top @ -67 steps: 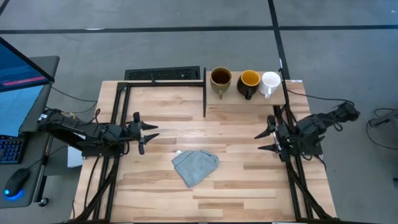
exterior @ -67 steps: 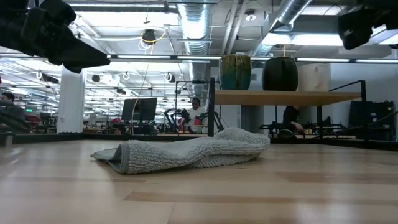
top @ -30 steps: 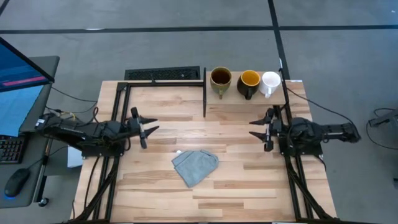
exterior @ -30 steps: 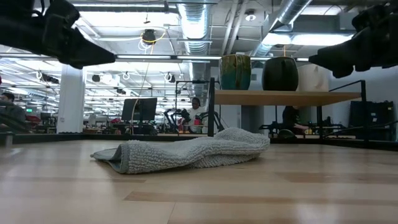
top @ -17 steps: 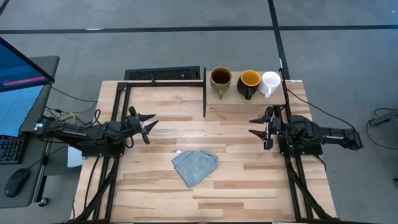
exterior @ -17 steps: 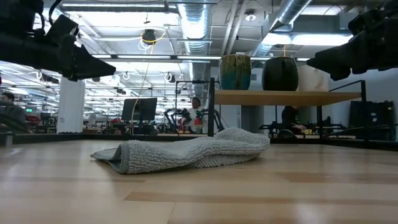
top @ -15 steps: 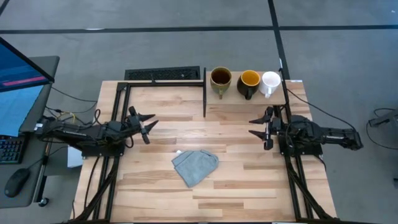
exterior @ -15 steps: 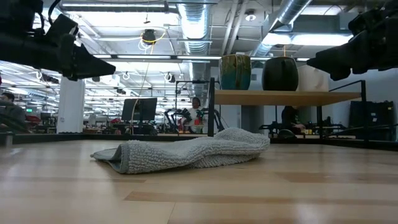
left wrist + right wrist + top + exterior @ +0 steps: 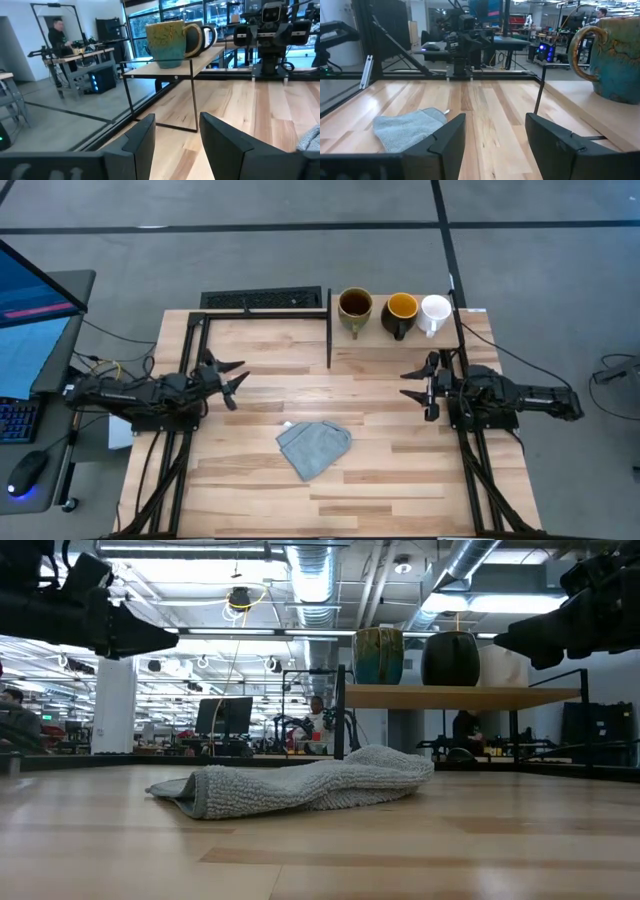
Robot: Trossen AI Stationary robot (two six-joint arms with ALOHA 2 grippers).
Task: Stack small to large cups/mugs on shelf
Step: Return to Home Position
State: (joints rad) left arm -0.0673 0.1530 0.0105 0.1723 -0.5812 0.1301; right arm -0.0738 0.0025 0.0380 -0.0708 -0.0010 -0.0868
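Three mugs stand upright in a row on the light-wood shelf at the table's far right: an olive-tan mug, a dark mug with a yellow inside and a smaller white mug. My left gripper is open and empty above the table's left part, fingers pointing toward the right. My right gripper is open and empty above the table's right part, near the shelf's near edge, fingers pointing left. The olive-tan mug also shows on the shelf in the left wrist view.
A crumpled grey-blue cloth lies on the planked table between the two grippers, toward the near side. A black upright runs along the shelf's left edge. A black case stands beyond the far edge. People stand in the room beyond.
My left gripper has drawn back a little toward the table's left edge and rolled about its own axis, staying open. My right gripper has shifted and turned a little, and is now still. The mugs and the cloth have not moved.
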